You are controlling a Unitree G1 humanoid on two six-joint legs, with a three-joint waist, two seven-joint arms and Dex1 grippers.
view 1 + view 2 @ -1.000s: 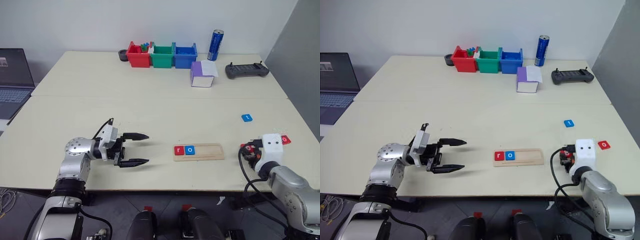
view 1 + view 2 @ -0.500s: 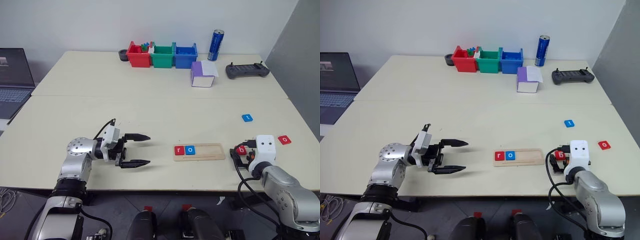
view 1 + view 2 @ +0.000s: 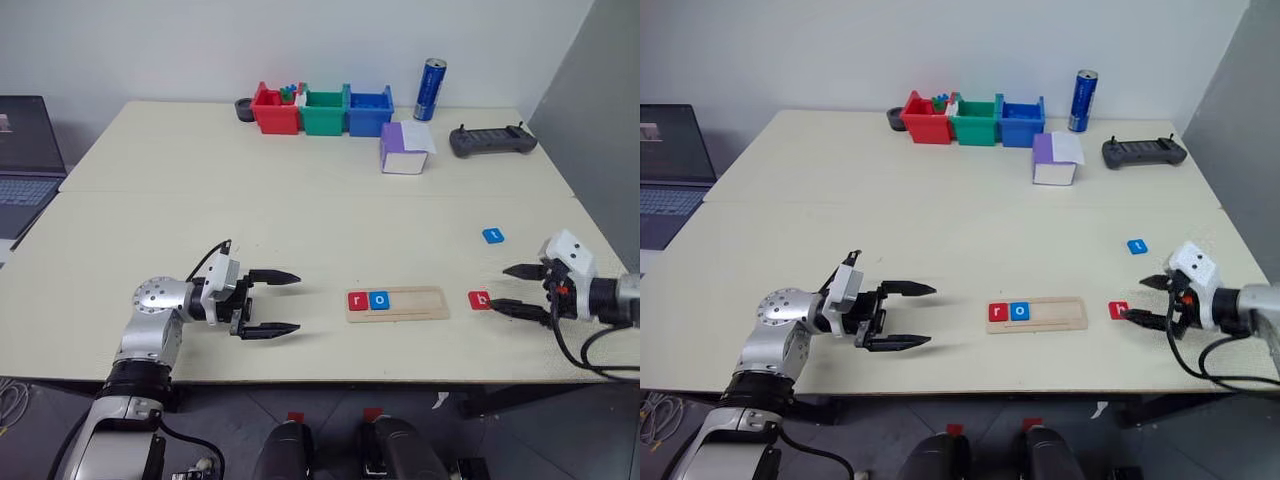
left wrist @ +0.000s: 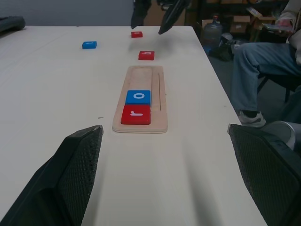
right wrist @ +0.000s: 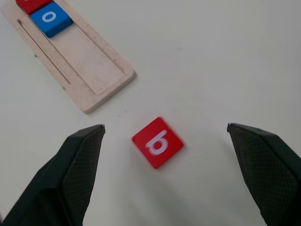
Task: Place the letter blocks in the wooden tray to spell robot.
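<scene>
Right gripper [image 5: 164, 176] spread wide, two black textured fingers [image 5: 77, 169] rising at either side. Between them, flat on the pale cream tabletop [image 5: 225, 61], a small red rounded-square tile with white letter b [image 5: 157, 142], touching neither finger. Near it, the rounded end of a long pale wooden tray [image 5: 101, 77], holding a blue tile with white o [image 5: 51, 18] and, beside that, a red tile [image 5: 30, 4] cut off at the edge.

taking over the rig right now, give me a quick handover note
Left claw: open, empty, hovering left of the wooden tray.
Right claw: open, empty, just right of the red b block, which lies on the table off the tray's right end.
Done: red r block and blue o block sit in the tray's left end.
Left: b, a second o, then the blue t block, lying farther back on the table.
</scene>
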